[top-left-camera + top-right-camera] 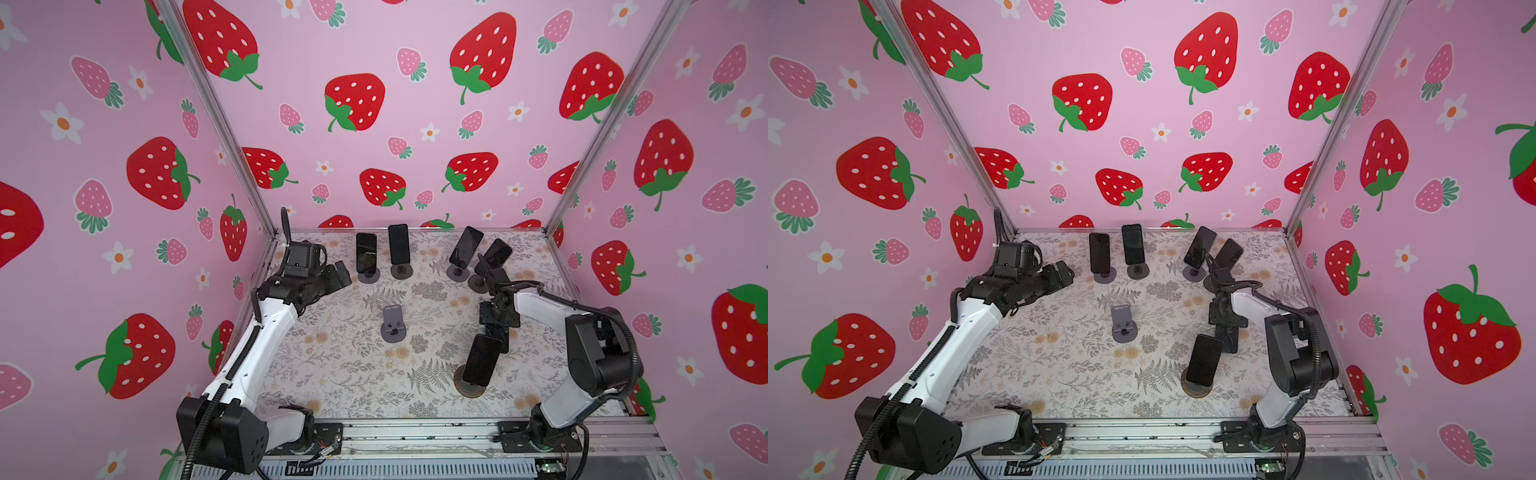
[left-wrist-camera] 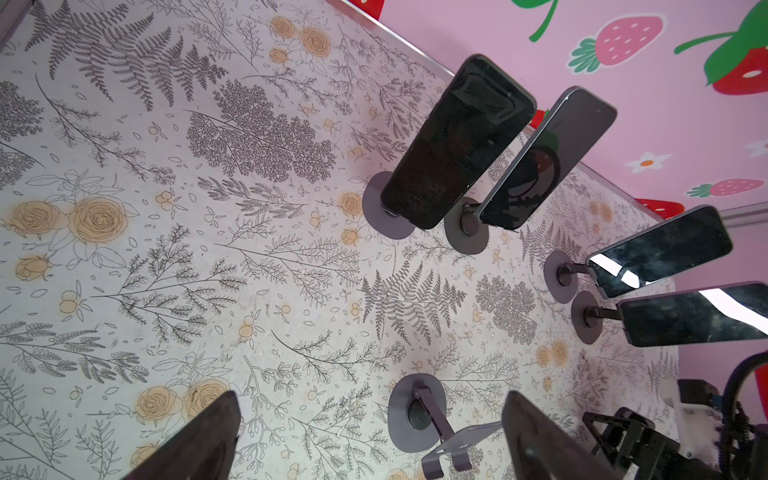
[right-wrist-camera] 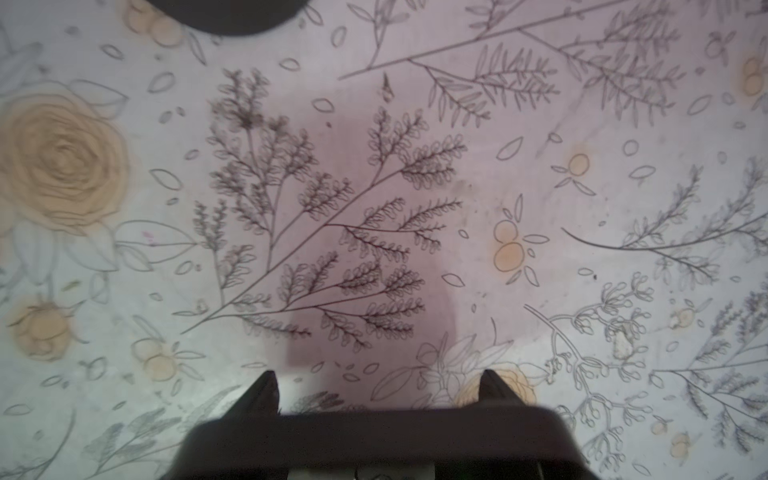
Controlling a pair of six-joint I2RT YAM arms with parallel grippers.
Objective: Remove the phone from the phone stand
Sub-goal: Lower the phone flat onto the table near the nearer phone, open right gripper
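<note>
In both top views a dark phone (image 1: 482,359) (image 1: 1204,359) leans at the front right. Its lower end is over the round brown base of a phone stand (image 1: 468,388) (image 1: 1196,388). I cannot tell whether it still rests on the stand. My right gripper (image 1: 496,340) (image 1: 1225,338) is at the phone's upper end. In the right wrist view another phone's dark edge (image 3: 374,432) spans the two fingertips, so the gripper (image 3: 378,386) is shut on it. My left gripper (image 1: 340,276) (image 2: 370,449) hangs open and empty at the back left.
An empty grey stand (image 1: 392,324) (image 2: 419,419) sits mid-table. Along the back stand several more phones on round-based stands, two left of centre (image 1: 366,253) (image 1: 399,245) and two right of centre (image 1: 466,247) (image 1: 496,253). Pink walls enclose three sides.
</note>
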